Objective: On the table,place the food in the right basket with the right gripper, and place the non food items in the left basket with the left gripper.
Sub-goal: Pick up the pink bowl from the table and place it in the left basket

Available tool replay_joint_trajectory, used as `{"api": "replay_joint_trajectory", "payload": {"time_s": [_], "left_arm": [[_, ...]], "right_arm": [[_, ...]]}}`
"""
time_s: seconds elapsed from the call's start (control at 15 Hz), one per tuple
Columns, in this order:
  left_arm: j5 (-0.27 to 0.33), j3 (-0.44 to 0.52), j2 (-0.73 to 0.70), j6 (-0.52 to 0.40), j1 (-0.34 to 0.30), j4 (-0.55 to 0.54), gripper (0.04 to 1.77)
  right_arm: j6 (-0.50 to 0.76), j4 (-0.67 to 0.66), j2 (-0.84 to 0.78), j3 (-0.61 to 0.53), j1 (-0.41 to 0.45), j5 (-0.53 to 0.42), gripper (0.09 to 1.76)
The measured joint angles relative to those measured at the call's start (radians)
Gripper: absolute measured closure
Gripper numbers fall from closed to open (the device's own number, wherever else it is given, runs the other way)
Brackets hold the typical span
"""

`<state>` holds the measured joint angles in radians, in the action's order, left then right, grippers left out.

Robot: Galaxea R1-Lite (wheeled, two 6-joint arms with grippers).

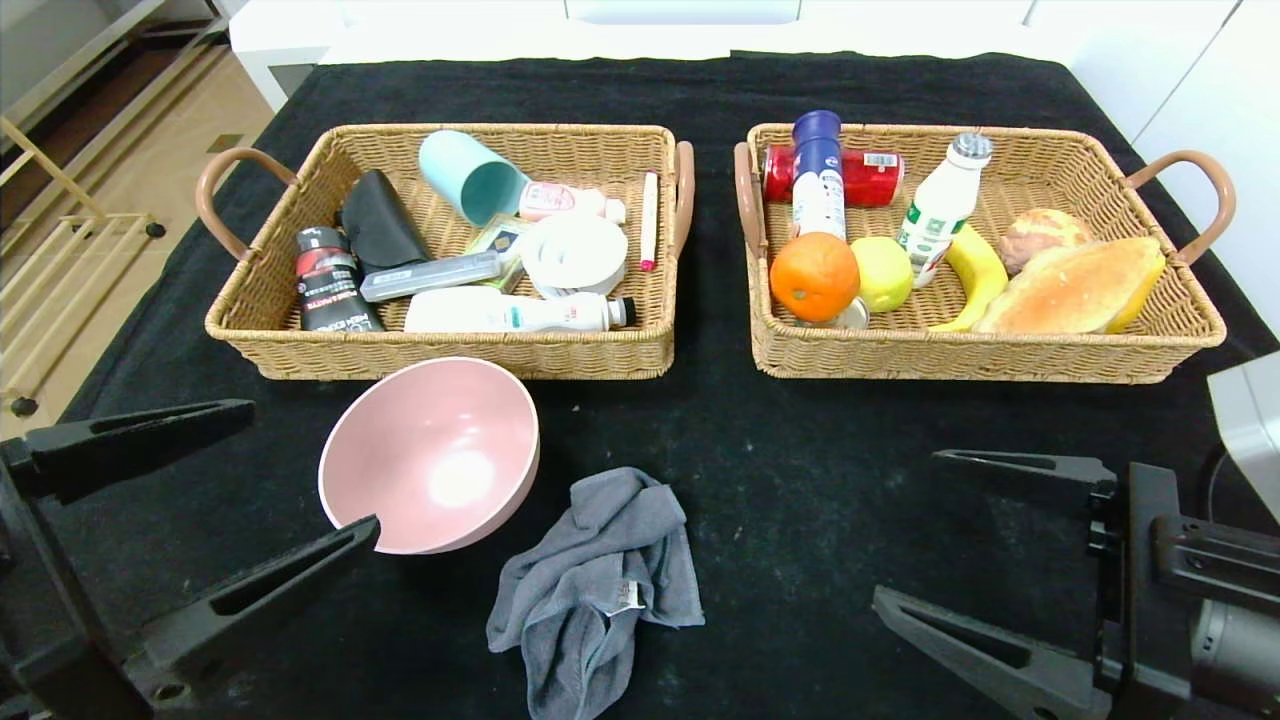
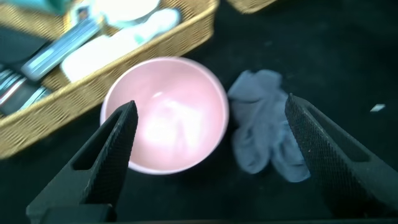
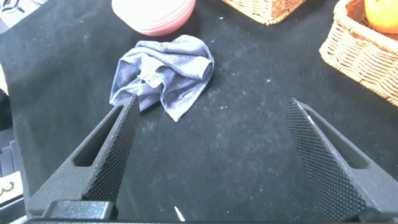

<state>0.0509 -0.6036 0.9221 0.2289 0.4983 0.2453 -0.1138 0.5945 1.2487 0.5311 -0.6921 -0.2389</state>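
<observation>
On the black table (image 1: 800,450) a pale pink bowl (image 1: 430,455) stands just in front of the left basket (image 1: 450,352), with a crumpled grey cloth (image 1: 595,585) to its right. My left gripper (image 1: 312,468) hovers open at the bowl's near left edge; the left wrist view shows the bowl (image 2: 165,115) and cloth (image 2: 264,124) below the left gripper (image 2: 211,102). My right gripper (image 1: 905,525) is open over bare cloth-covered table, right of the grey cloth (image 3: 161,74). The right basket (image 1: 960,355) holds an orange (image 1: 813,275), banana (image 1: 975,275), croissant (image 1: 1075,285) and blue-capped bottle (image 1: 818,175).
The left basket holds a teal cup (image 1: 470,175), a black pouch (image 1: 380,225), bottles and small packs. The right basket also holds a red can (image 1: 870,175), a green apple (image 1: 882,272) and a white bottle (image 1: 940,205). The table's left edge drops to the floor.
</observation>
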Motion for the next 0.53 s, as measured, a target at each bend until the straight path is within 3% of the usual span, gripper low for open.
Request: {"api": "replay_joint_trajectory", "payload": {"time_s": [0.13, 0.27, 0.53], "left_arm": [[-0.104, -0.023, 0.013, -0.003, -0.016, -0.059, 0.09], [-0.178, -0.083, 0.024, -0.043, -0.025, -0.204, 0.09], [-0.221, -0.251, 0.052, -0.209, -0.041, -0.504, 0.09]], "right_arm": [[0.001, -0.001, -0.001, -0.001, 0.001, 0.0, 0.14], [0.001, -0.001, -0.001, -0.004, 0.007, 0.0, 0.14], [0.002, -0.001, 0.005, -0.006, 0.031, 0.0, 0.14]]}}
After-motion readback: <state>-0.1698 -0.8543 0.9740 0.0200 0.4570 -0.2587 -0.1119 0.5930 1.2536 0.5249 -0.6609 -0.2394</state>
